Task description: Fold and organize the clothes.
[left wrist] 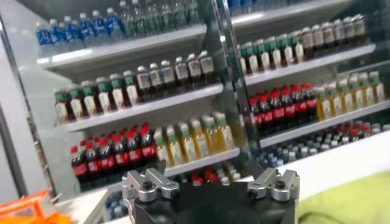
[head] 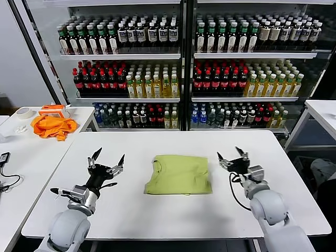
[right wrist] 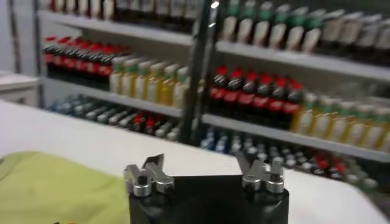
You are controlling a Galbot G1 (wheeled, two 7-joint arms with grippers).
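Note:
The lime-green T-shirt lies folded into a rough rectangle in the middle of the white table, plain side up. My left gripper is open, raised a little above the table to the shirt's left, holding nothing. On the other side of the shirt my right gripper is also open and empty, just off its right edge. In the left wrist view a corner of the green shirt shows beside the spread fingers. The right wrist view shows the shirt next to its own spread fingers.
Behind the table stands a glass-fronted cooler full of bottles. On a side table at the left lie an orange cloth, a tape roll and a black cable. Another white table stands at the right.

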